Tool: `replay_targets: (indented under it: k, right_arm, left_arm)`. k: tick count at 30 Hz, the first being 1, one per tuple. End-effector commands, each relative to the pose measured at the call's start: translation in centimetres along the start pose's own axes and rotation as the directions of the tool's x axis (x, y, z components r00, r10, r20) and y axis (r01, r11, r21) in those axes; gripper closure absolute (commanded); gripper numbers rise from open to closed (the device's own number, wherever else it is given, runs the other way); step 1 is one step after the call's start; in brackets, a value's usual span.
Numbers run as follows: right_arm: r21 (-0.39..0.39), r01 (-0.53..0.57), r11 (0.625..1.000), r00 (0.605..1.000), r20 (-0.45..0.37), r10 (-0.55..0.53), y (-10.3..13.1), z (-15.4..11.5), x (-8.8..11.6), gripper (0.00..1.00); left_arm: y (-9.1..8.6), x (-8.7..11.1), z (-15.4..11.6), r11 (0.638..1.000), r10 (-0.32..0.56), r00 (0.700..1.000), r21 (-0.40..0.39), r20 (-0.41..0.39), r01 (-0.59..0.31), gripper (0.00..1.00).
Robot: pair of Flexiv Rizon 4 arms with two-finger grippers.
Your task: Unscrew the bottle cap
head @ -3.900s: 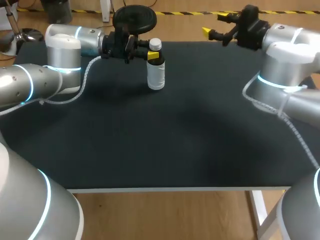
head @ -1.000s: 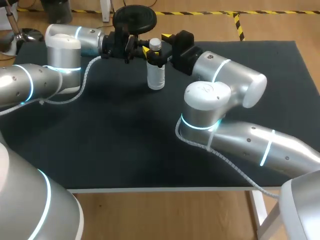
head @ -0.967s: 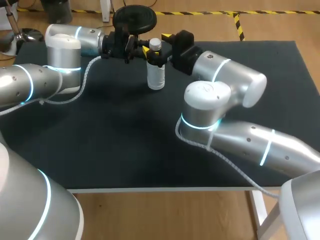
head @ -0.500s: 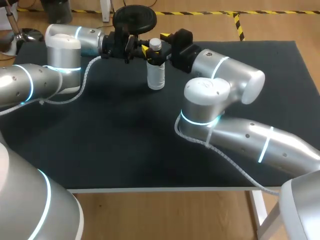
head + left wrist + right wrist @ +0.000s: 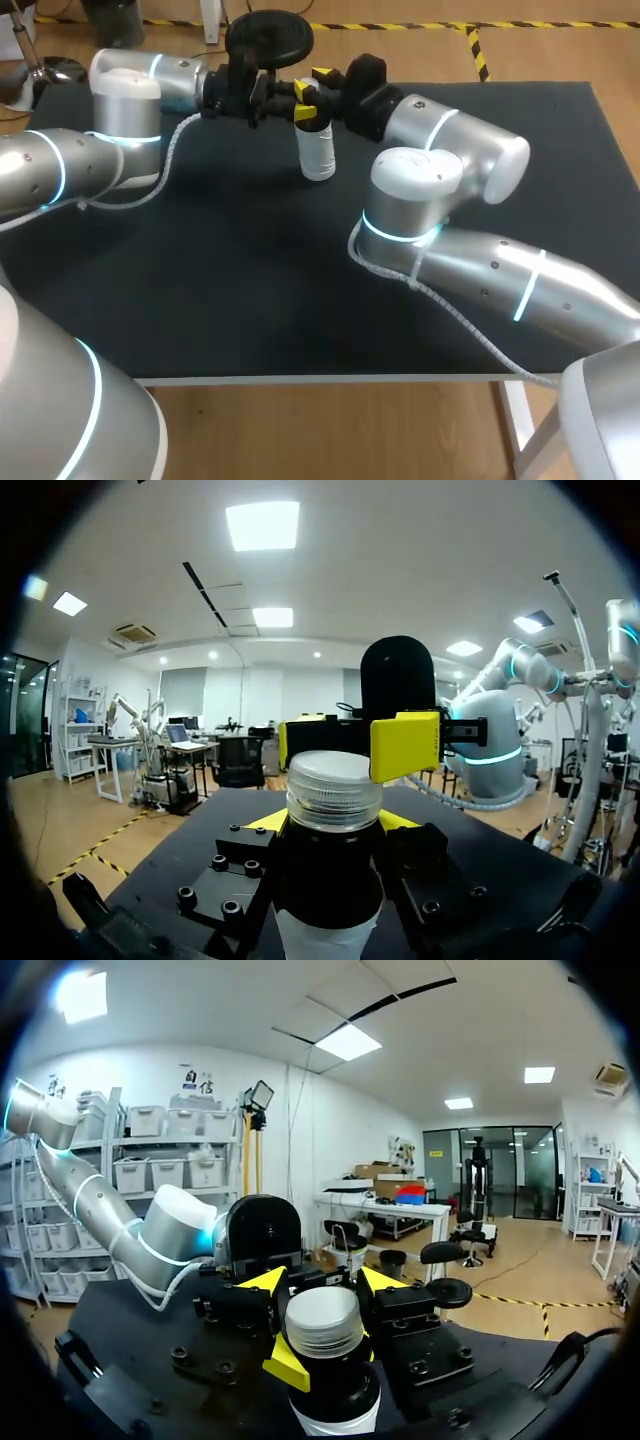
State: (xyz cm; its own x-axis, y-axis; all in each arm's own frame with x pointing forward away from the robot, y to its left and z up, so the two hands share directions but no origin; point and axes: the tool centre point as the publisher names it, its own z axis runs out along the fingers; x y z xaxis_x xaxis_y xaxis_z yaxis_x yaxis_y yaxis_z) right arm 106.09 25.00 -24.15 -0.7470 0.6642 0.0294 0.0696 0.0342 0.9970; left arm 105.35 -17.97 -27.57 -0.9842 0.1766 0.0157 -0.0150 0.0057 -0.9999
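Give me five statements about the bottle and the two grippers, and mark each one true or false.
1. The bottle lies on its side on the table. False: it stands on its base.
2. The left gripper is shut on the bottle's neck, below the bottle cap. True.
3. The right gripper hangs over the table's far right corner. False: it is at the bottle, shut on the bottle cap.
4. The bottle cap is off the bottle. False: it sits on the neck.
5. The bottle's body is white. True.
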Motion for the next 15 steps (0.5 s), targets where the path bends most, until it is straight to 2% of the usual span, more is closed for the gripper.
replay_targets:
  k: [1, 4, 6, 7, 8, 15]
  right_arm:
    - [0.006, -0.001, 1.0, 1.0, -0.002, 0.001, -0.28, 0.13, 0.06, 0.8]
    - [0.009, -0.001, 1.0, 1.0, -0.003, 0.001, -0.45, 0.02, -0.15, 0.84]
    - [0.02, 0.012, 1.0, 1.0, -0.005, -0.012, -0.49, 0.01, -0.28, 0.56]
    - [0.023, 0.015, 1.0, 1.0, -0.005, -0.015, -0.52, 0.0, -0.34, 0.22]
    - [0.026, 0.019, 0.999, 1.0, -0.009, -0.019, -0.54, -0.02, -0.4, 0.0]
    - [0.04, 0.032, 0.999, 0.999, -0.019, -0.031, -0.7, 0.05, -0.79, 0.0]
  left_arm:
    - [-0.2, -0.17, 0.15, 1.0, 0.0, 1.0, 0.0, 0.001, 0.0, 1.0]
    - [-0.2, -0.17, 0.15, 1.0, 0.0, 1.0, 0.0, 0.001, 0.0, 1.0]
    - [-0.2, -0.17, 0.15, 1.0, 0.0, 1.0, 0.0, 0.001, 0.0, 1.0]
    - [-0.2, -0.17, 0.15, 1.0, 0.0, 1.0, 0.0, 0.001, 0.0, 1.0]
    - [-0.2, -0.17, 0.15, 1.0, 0.0, 1.0, 0.0, 0.001, 0.0, 1.0]
    - [-0.2, -0.17, 0.15, 1.0, 0.0, 1.0, 0.0, 0.001, 0.0, 1.0]
